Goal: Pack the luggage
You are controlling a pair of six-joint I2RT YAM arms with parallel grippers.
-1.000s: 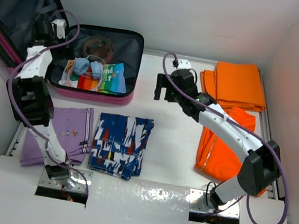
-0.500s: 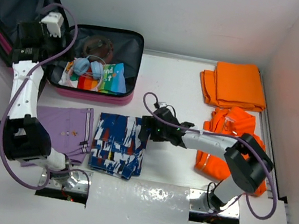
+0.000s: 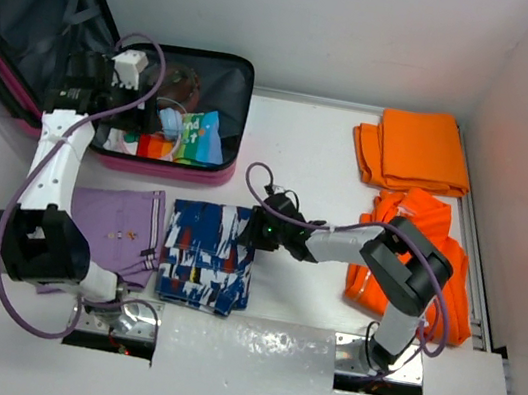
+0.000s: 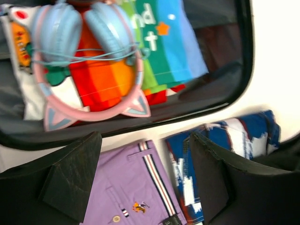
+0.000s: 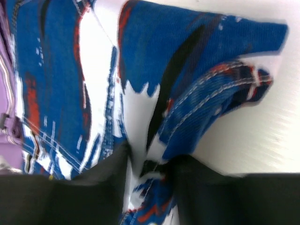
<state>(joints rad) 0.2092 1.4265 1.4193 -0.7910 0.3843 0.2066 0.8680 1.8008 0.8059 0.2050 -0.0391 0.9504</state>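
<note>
White bench [image 3: 331, 158] carries the open luggage [image 3: 244, 103] at its far left corner. Within the last second the right tool [image 5: 147, 171] has swung down from mid-bench and now pinches the blue patterned shorts [image 3: 204, 253] by their right edge, likely the next garment to pack. Over the luggage, the left tool [image 4: 145, 183] hangs released and empty.
</note>
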